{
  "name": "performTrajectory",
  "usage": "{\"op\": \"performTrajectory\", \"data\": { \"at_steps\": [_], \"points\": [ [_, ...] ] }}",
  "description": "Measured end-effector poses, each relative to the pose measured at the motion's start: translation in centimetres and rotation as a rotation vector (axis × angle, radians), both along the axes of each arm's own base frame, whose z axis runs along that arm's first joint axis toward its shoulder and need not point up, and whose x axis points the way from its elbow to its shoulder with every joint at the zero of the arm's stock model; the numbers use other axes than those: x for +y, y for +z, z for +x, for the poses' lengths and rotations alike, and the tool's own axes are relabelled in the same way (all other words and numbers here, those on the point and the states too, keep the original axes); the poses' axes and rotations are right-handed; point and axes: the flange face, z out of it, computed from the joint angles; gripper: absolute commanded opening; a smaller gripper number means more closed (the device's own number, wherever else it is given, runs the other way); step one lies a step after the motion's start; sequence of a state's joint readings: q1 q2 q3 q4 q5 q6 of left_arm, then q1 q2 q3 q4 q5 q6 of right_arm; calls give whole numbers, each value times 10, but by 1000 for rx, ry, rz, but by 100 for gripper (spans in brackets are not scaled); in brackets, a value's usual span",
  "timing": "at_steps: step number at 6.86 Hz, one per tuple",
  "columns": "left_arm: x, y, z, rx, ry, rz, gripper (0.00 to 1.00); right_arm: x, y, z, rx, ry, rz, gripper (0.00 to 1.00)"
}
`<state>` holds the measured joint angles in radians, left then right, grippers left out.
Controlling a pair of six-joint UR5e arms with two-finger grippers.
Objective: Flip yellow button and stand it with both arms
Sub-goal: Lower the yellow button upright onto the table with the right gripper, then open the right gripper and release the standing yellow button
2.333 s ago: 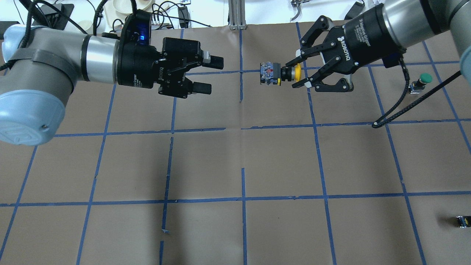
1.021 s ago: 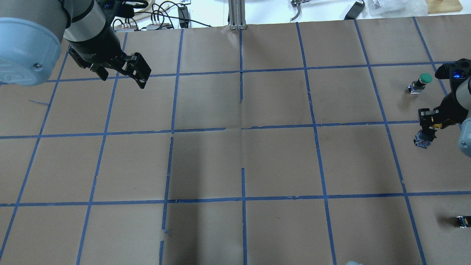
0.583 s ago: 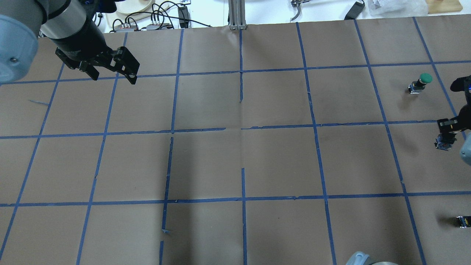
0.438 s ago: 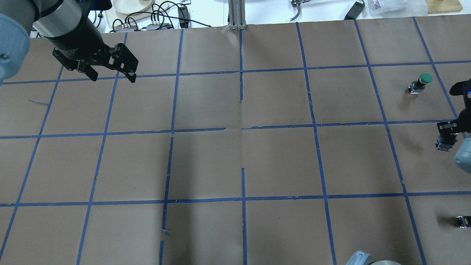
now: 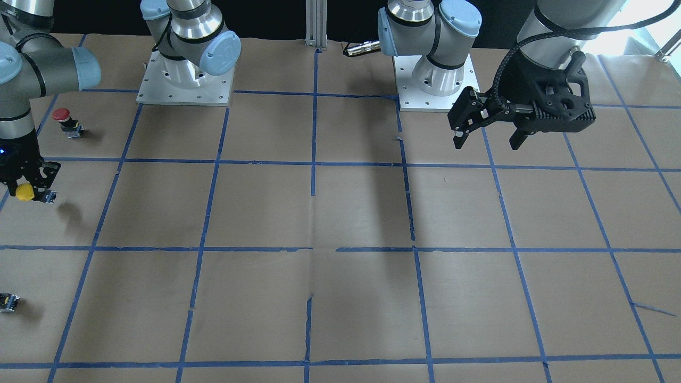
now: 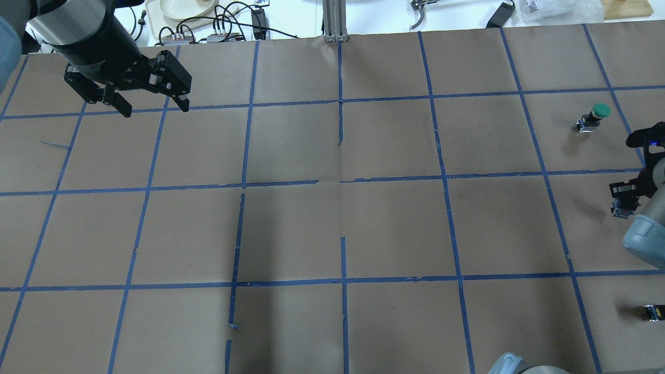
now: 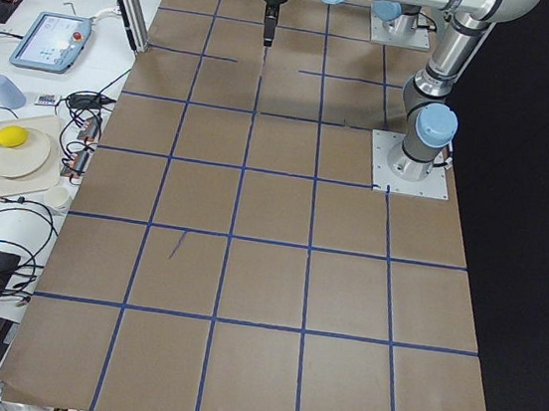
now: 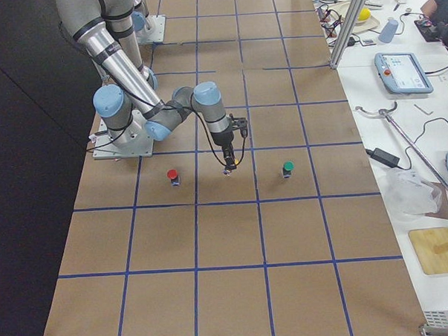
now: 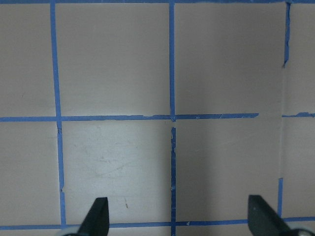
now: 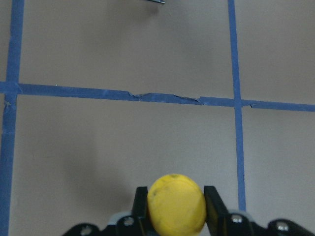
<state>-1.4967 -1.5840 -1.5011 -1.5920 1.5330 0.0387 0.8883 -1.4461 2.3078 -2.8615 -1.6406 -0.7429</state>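
Two grippers and three buttons show from the front-facing camera. My right gripper is clamped on the yellow button at the table's far right end. My left gripper hangs spread and empty near its own base. One red button stands nearby, and one green button lies well apart, its cap out of view. The yellow button's shadow falls apart from it, so I judge it is not yet on the paper.

From overhead I count one green button and the red one, its cap out of view. The grey body pokes out below my right fingers, and my left jaws stand wide over bare paper.

The camera at my left end shows mostly my near arm, too little to judge.

From my right end, three capped buttons sit in a row. The yellow one is under my gripper, between the red and the green.

My left wrist camera shows two fingertips and nothing between them.

My right wrist camera shows one yellow cap pinched between both pads, facing up at me.

I take the flip as done, with the cap up and the body down. What is left is to lower it, settle it upright on its base and let go.
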Motion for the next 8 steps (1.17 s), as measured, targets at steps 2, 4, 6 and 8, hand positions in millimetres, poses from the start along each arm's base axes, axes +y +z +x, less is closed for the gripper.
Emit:
{"op": "performTrajectory", "data": {
  "at_steps": [2,4,6,8],
  "points": [
    [4,6,1,-4,8,12,100,-5,-14,-4,10,-9,-22,24],
    [-6,-7,5,2,2,35,100,-7,-23,-5,8,-39,-43,99],
    [-8,-1,7,-3,5,24,100,-6,-22,-5,7,-57,-53,99],
    [-3,5,4,-1,8,11,100,-4,-3,0,9,-78,-68,100]
  ]
}}
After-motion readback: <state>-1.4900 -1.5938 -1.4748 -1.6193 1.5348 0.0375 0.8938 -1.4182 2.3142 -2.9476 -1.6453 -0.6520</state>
